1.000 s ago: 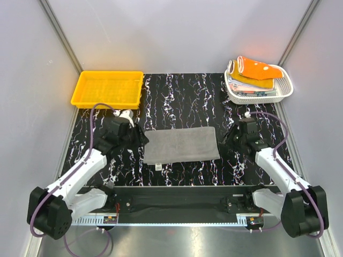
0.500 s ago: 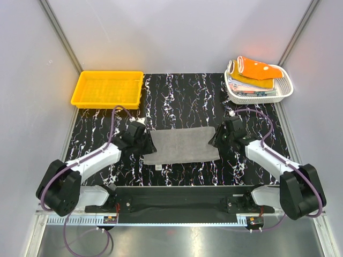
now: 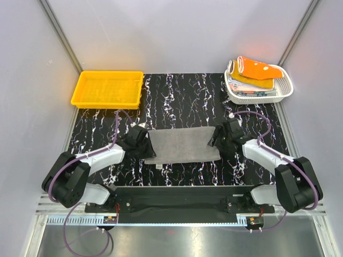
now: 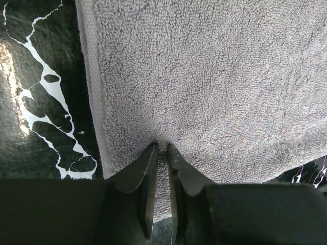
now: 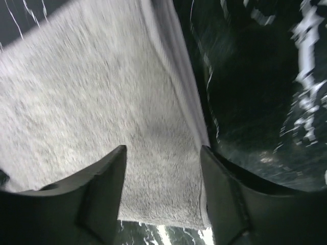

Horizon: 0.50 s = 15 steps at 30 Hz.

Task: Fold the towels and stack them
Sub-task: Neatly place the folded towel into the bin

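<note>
One grey towel (image 3: 182,144), flat at mid-bench, lengthwise from left edge to right edge. Pinched at its left hem by left gripper (image 4: 162,153), narrow on cloth; straddled at its right hem by right gripper (image 5: 163,153), wide, holding nothing. Needs closing before lifting.

The black marbled table (image 3: 182,101) bears three things — a grey towel (image 3: 179,145) flat at its middle, a yellow tray (image 3: 104,105) far left, a white basket (image 3: 252,100) far right.

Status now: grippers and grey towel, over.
Left gripper shut on edge of flat grey terry towel. Right gripper open over opposite edge. Nothing on the towel.
</note>
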Tool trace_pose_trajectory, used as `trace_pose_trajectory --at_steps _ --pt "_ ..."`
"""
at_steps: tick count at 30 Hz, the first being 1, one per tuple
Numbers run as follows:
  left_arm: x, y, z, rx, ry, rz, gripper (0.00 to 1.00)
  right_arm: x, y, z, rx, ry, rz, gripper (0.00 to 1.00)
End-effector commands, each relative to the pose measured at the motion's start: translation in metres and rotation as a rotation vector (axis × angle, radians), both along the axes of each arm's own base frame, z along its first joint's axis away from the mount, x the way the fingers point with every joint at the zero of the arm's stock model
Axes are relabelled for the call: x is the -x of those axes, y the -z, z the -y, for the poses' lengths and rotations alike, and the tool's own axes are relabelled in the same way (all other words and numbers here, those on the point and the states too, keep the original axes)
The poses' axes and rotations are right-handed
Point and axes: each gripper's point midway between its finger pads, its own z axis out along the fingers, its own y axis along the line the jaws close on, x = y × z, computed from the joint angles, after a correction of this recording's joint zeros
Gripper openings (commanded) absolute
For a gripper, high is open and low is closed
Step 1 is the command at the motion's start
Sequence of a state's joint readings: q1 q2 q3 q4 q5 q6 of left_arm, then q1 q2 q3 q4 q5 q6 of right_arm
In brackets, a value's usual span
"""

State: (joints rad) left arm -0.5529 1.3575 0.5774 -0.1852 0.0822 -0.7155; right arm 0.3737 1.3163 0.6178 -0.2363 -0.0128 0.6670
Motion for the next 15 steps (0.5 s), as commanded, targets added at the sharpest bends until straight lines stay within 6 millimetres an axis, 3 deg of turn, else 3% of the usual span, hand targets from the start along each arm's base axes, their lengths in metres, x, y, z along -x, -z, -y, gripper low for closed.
trace_pose_trajectory --at_steps 1,5,7,15 --pt "-0.001 0.004 -0.007 -0.046 -0.006 0.005 0.19 -0.025 -0.029 0.017 0.113 0.026 0.113 0.68" --pt "-0.003 -0.003 -0.007 -0.048 -0.001 0.012 0.2 -0.036 -0.039 0.018 0.136 0.009 0.168 0.79" --pt "-0.005 -0.008 -0.005 -0.046 0.005 0.019 0.2 -0.04 -0.032 0.014 0.15 -0.036 0.155 0.83" --pt "-0.01 -0.023 0.002 -0.021 0.022 0.039 0.2 -0.05 -0.004 -0.01 0.144 -0.175 0.065 0.79"
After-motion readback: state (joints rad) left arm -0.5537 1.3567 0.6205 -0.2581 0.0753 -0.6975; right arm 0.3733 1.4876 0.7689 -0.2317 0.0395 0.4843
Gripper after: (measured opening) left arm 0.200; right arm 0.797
